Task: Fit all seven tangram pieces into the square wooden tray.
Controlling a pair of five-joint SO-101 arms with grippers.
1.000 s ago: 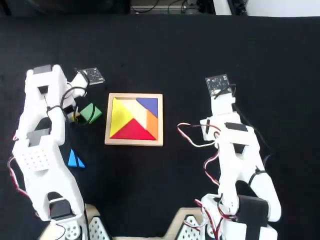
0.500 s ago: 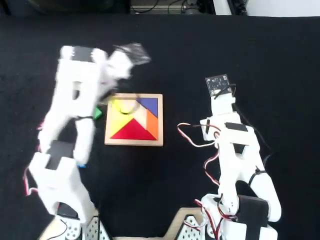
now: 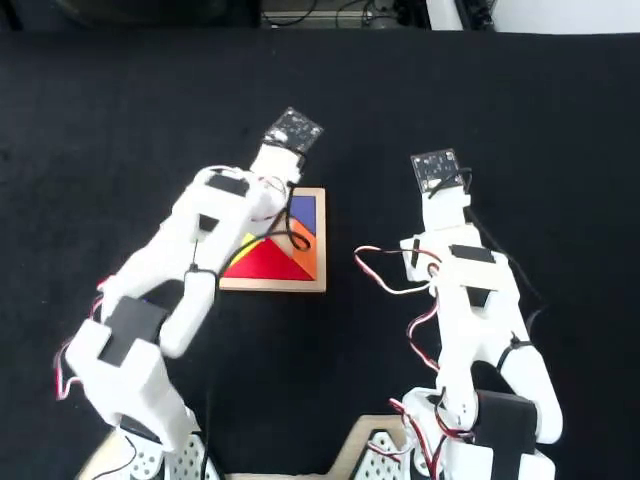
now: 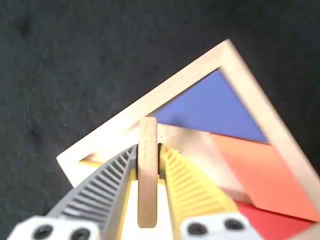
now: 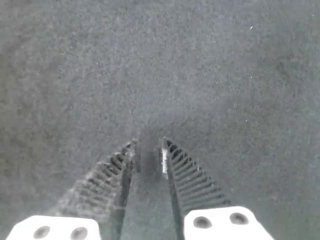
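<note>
Your left hand [image 4: 147, 147] is over the square wooden tray [image 4: 175, 82], at its far-left part. It is clamped on a tangram piece [image 4: 147, 175] held on edge. You only get the plain wood edge of that piece, so its colour and shape can't be told. The piece's lower end sits over the tray's inside, near the far rim; touching the floor or not, can't tell.

Your left arm [image 3: 190, 250] crosses the tray's left half in the high view.

In the tray:
- blue triangle [image 4: 210, 107] in the far-right corner
- orange piece [image 4: 260, 175] along the right wall, just beside the blue one
- red triangle [image 3: 268, 262] along the near rim
- sliver of yellow piece [image 3: 246, 243] showing beside the arm, touching the red one
- pale bare patch of tray floor [image 4: 195, 145] between the blue triangle, the orange piece and the held piece

The tray lies flat on the black tabletop [image 3: 500, 100].

Your right hand [image 5: 148, 150] is over bare tabletop, off to the right of the tray and apart from it. Its fingers are a narrow gap apart with nothing between them.
</note>
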